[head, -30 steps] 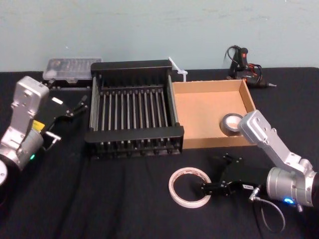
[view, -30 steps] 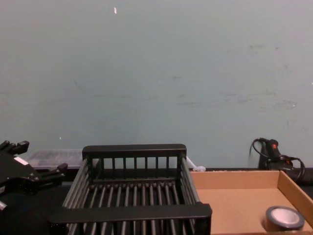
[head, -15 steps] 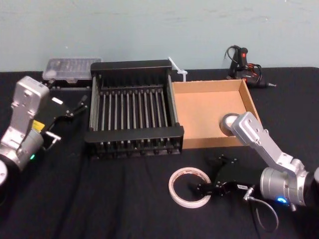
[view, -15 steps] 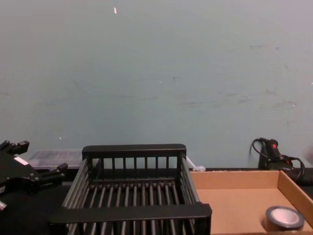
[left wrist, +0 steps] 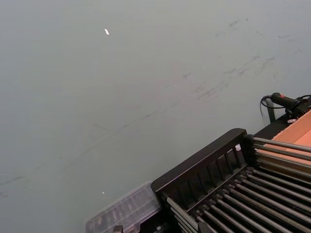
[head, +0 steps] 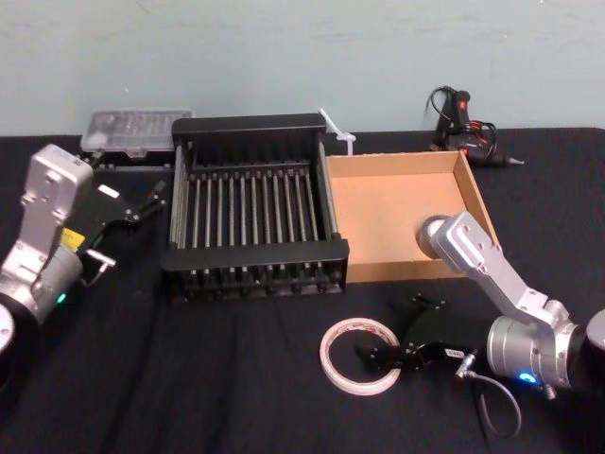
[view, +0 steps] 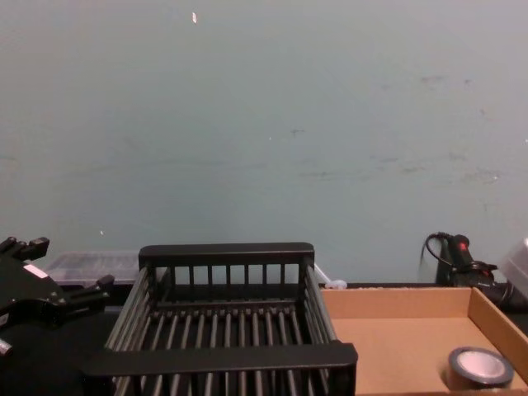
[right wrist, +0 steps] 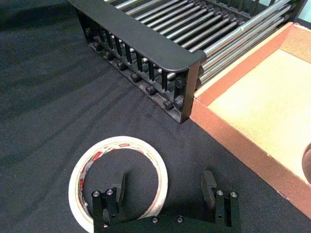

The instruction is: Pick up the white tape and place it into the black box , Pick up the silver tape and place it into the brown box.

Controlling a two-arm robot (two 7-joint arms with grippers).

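The white tape (head: 359, 357) lies flat on the black cloth in front of the boxes. My right gripper (head: 388, 331) is low over its right side and open. In the right wrist view one finger (right wrist: 119, 187) stands inside the white tape (right wrist: 116, 144) and the other finger (right wrist: 209, 185) outside it. The silver tape (head: 433, 235) lies in the near right corner of the brown box (head: 388, 208), partly behind my right arm, and the chest view shows the silver tape (view: 480, 367) there too. Left of it is the black box (head: 255, 253), with nothing in it. My left gripper (head: 151, 200) is parked open beside its left wall.
A clear plastic case (head: 137, 128) sits beside the black box at the back left. A glue gun with cables (head: 463, 118) lies at the back right, and a white plastic strip (head: 336, 128) sticks up between the boxes. Bare black cloth stretches along the table's front.
My right gripper has slid left onto the white tape's right edge, and its arm now covers part of the silver tape. The left arm has not moved.
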